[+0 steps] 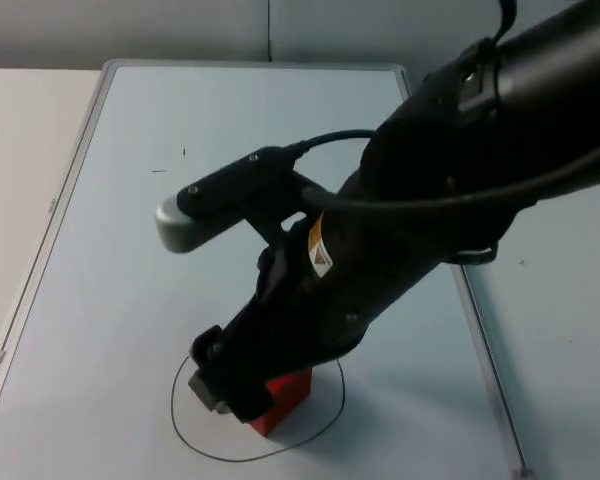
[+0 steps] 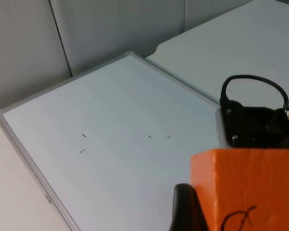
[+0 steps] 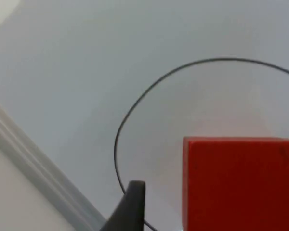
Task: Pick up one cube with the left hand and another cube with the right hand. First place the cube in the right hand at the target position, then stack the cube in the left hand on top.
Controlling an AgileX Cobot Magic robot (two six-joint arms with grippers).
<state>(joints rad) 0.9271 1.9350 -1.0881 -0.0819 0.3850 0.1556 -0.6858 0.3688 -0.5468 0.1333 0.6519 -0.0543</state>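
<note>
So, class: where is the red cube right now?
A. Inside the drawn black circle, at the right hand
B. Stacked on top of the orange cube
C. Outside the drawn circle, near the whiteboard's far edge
A: the red cube sits within the black circle under the right hand; the orange cube is elsewhere, at the left hand.

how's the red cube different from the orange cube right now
Colour: one cube is red, the other orange.
Place: the red cube sits inside the drawn circle under the right tool; the orange cube is at the left tool, seen above the whiteboard.
Markings: the orange cube's face bears a black scribble; the red cube's faces look plain.
Both are blocky with flat faces.
</note>
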